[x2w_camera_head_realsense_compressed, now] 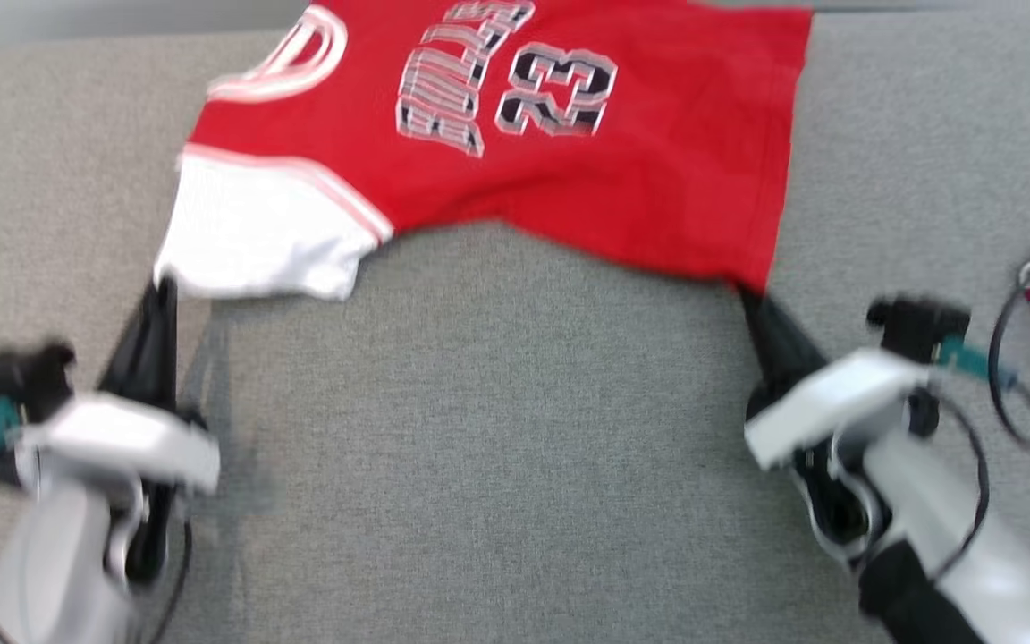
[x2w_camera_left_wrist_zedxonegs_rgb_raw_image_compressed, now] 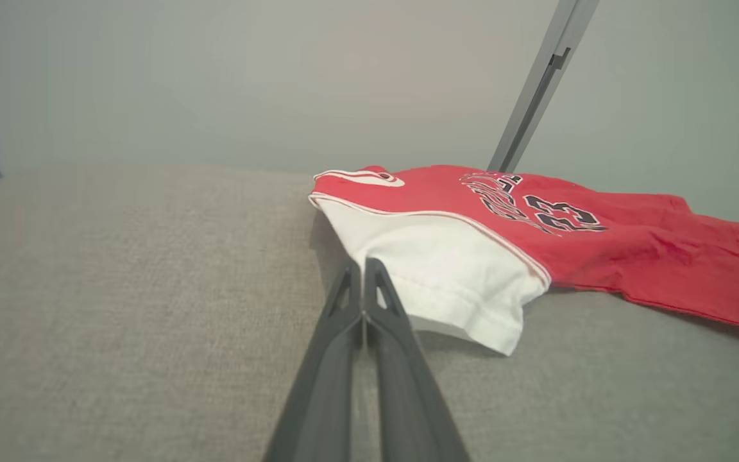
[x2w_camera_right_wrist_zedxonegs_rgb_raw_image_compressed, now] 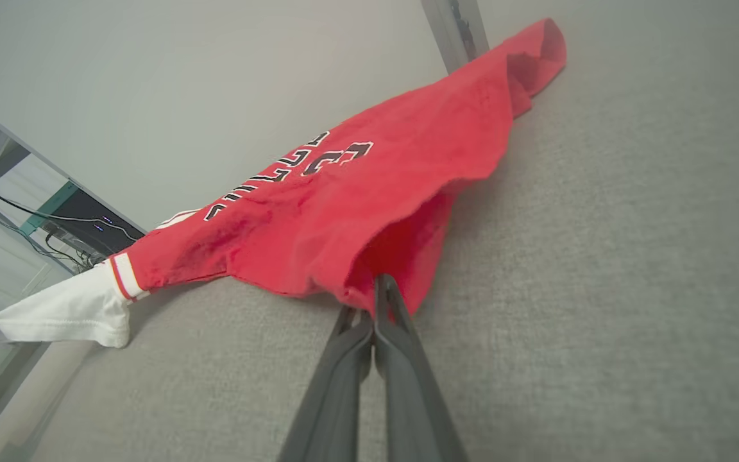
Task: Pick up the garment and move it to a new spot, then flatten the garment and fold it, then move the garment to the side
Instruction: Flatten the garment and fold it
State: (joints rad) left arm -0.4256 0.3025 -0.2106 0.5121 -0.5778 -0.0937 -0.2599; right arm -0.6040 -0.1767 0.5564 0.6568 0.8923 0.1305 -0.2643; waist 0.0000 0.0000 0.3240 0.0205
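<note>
Both tools are clenched on the jersey [x2w_camera_head_realsense_compressed: 569, 179]: the left gripper [x2w_camera_head_realsense_compressed: 162, 291] pinches the white sleeve [x2w_camera_head_realsense_compressed: 256, 233] at its corner, and the right gripper [x2w_camera_head_realsense_compressed: 752, 300] nips a corner of the red hem [x2w_camera_head_realsense_compressed: 770, 179]. The garment lies print up on the grey cloth surface [x2w_camera_head_realsense_compressed: 515, 447] at 12 o'clock in the head view, its near edge lifted and sagging between the grips. From the left gripper it runs toward 1 o'clock, from the right toward 11. To flatten it well, I judge both arms should draw evenly toward 6 o'clock, spread slightly to take out the sag, then lower together
</note>
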